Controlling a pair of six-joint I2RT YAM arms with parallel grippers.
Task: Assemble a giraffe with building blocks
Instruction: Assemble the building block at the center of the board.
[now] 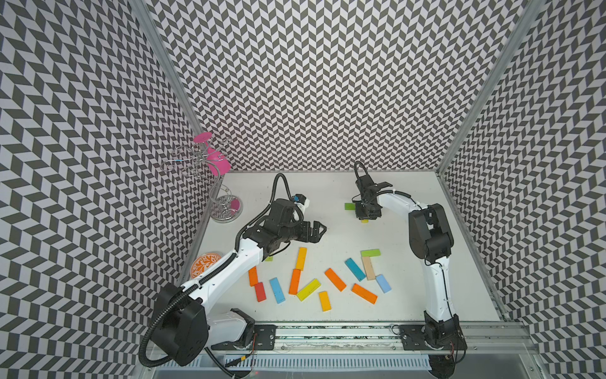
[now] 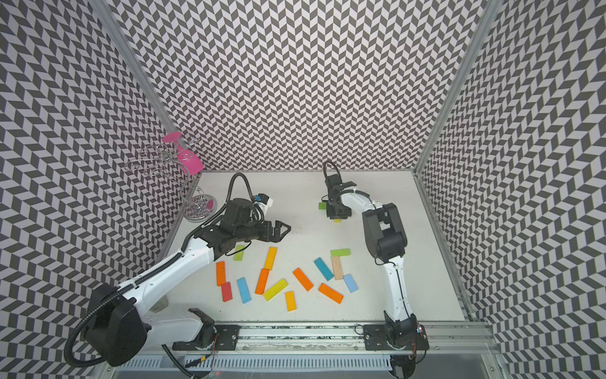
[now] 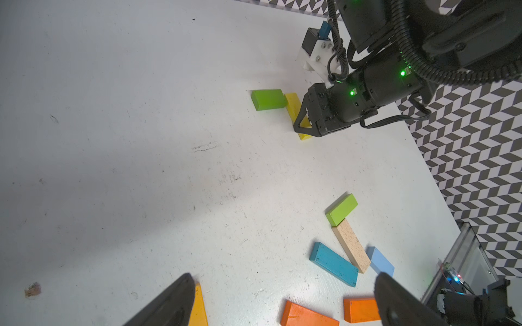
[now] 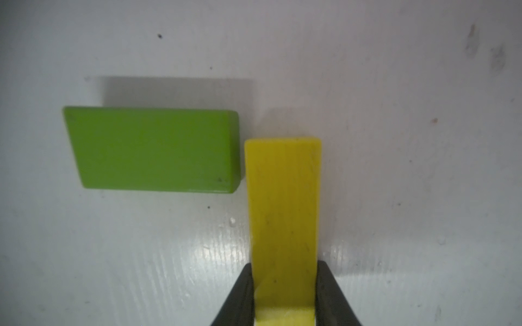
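At the back of the table my right gripper (image 1: 367, 219) (image 4: 284, 282) points down and is shut on a yellow block (image 4: 282, 211) (image 3: 293, 105), one finger on each long side. The block's far end lies close beside the end of a green block (image 4: 152, 149) (image 1: 349, 206) (image 2: 322, 205), at a right angle to it. My left gripper (image 1: 319, 229) (image 2: 283, 229) (image 3: 284, 279) hovers open and empty over the table's middle. Several loose blocks lie in front of it, among them a yellow-orange one (image 1: 301, 258), a tan one (image 1: 369, 267) and a teal one (image 3: 334, 264).
An orange-patterned bowl (image 1: 206, 264) sits at the left edge, partly under my left arm. A wire stand (image 1: 226, 210) holding a pink glass (image 1: 218, 162) stands in the back left corner. Patterned walls close three sides. The arms' rail (image 1: 328, 334) runs along the front.
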